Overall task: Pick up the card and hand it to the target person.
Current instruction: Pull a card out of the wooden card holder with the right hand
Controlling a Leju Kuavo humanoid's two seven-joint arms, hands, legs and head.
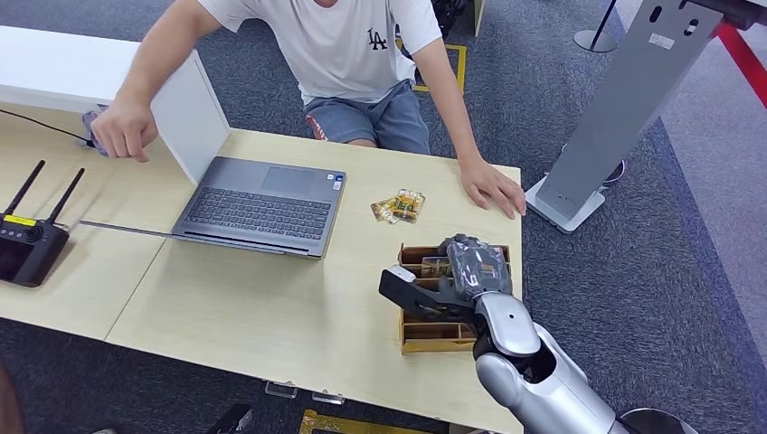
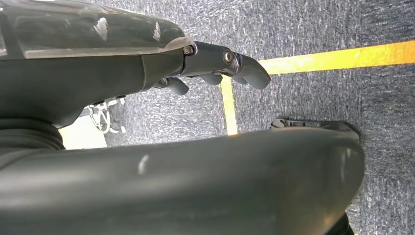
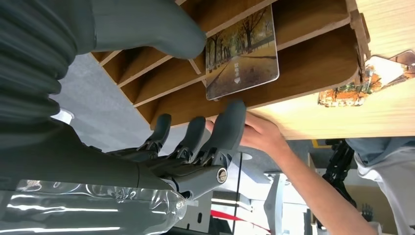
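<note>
Robot's right hand [image 1: 466,264] reaches into a slotted brown wooden card rack [image 1: 434,333] on the pale wooden desk [image 1: 271,298].
Its thumb and dark fingers [image 3: 227,128] bracket a tree-avenue picture card [image 3: 242,51] standing in a slot, not clearly gripping it. The seated person's hand [image 1: 493,187] rests near the rack. The left hand [image 2: 215,66] hangs over carpet, fingers loosely curled, holding nothing.

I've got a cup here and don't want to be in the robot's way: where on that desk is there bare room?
Bare wood lies in front of the laptop, toward the near table edge. The right end is crowded: the right hand over the wooden rack, loose cards, and the person's hand.
</note>
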